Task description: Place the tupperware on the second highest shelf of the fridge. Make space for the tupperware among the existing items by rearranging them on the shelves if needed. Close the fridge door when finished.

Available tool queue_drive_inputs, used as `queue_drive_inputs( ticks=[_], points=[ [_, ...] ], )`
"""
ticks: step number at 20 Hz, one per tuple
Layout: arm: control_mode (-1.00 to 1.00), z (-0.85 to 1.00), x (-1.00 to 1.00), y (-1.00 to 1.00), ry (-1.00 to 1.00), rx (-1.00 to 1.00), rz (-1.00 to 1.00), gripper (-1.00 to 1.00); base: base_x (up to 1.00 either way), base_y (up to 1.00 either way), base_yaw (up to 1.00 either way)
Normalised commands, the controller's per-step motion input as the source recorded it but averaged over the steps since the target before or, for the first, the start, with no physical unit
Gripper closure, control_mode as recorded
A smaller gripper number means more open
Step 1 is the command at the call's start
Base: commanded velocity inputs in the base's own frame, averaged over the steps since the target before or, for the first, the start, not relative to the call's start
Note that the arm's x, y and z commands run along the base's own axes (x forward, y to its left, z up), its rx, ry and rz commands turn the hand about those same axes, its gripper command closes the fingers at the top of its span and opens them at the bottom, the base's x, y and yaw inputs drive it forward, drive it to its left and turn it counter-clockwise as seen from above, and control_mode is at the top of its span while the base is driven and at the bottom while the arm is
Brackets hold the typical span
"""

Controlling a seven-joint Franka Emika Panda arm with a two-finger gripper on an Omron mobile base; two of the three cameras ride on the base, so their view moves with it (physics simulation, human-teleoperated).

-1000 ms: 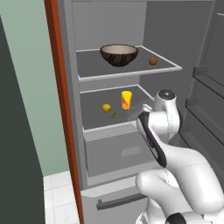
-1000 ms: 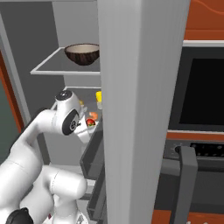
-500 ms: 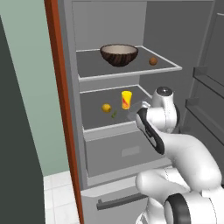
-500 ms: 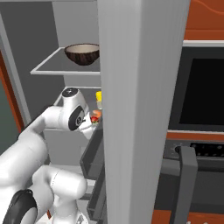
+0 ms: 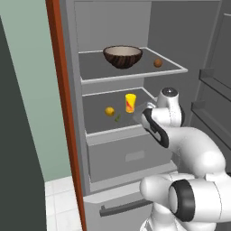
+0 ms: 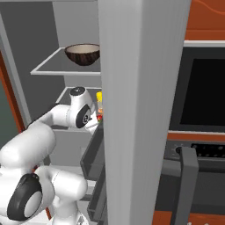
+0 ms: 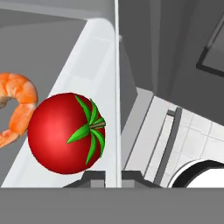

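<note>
**Tupperware held at the lower fridge shelf**

Hand view shows the end effector clamped on the rim of the tupperware, which carries a red tomato and an orange shrimp-like piece. In the left base view, the arm reaches into the open fridge beside the yellow-orange glass and a small fruit on the lower shelf. Above, the dark brown bowl and a small brown ball sit on the upper shelf.
</note>
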Motion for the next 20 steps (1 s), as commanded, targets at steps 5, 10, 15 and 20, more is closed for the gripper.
queue_drive_inputs(
  ticks=[5, 10, 15, 20],
  points=[
    [-1.0, -0.12, 0.22, -0.09, 0.0, 0.0, 0.0, 1.0, 0.0, 0.0, 0.0],
    [-1.0, -0.21, 0.19, -0.06, 0.0, 0.0, 0.0, 1.0, 0.0, 0.0, 0.0],
    [-1.0, -0.14, 0.22, -0.08, 0.0, 0.0, 0.0, 1.0, 0.0, 0.0, 0.0],
    [-1.0, -0.09, 0.23, -0.08, 0.0, 0.0, 0.0, 1.0, 0.0, 0.0, 0.0]
  ],
)
